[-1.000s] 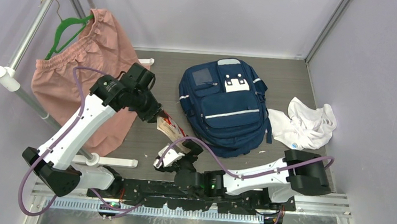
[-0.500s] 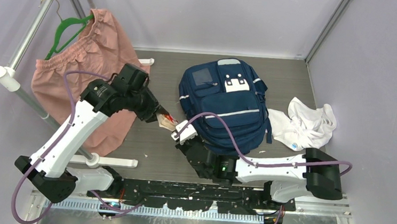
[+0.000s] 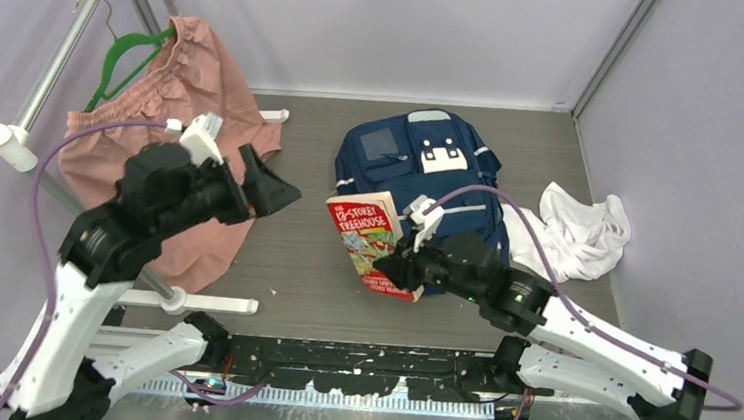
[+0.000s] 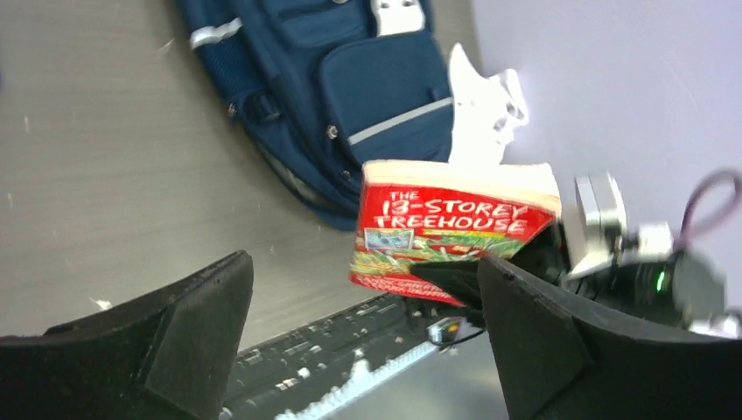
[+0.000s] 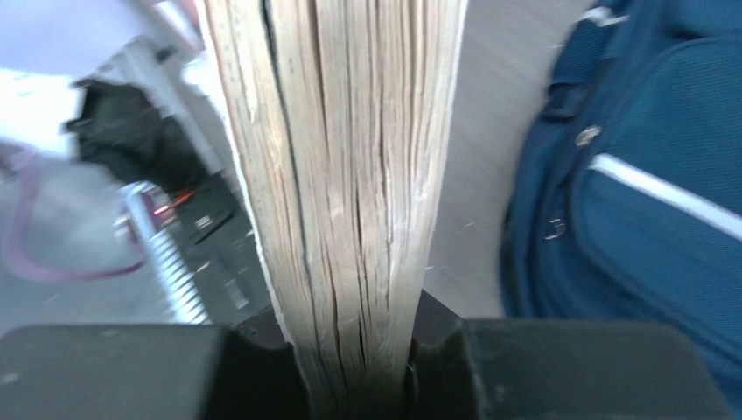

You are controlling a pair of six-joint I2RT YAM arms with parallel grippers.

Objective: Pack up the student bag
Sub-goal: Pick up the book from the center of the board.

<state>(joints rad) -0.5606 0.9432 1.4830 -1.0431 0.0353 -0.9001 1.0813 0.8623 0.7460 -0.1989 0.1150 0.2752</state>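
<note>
The book (image 5: 350, 175) runs off the top edge above the right pincer (image 5: 354, 359), its covers unseen; right of the pincer the student bag (image 5: 647, 219) is cropped and blurred.

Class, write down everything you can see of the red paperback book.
The book is a thick paperback with a red cover titled The 13-Storey Treehouse, cartoon art beneath and yellowed, slightly fanned page edges. It is closed and held off the table roughly upright, with the cover tilted toward the overhead camera. The right gripper clamps it near a lower corner; nothing else touches it. It hangs close by the student bag.
</note>
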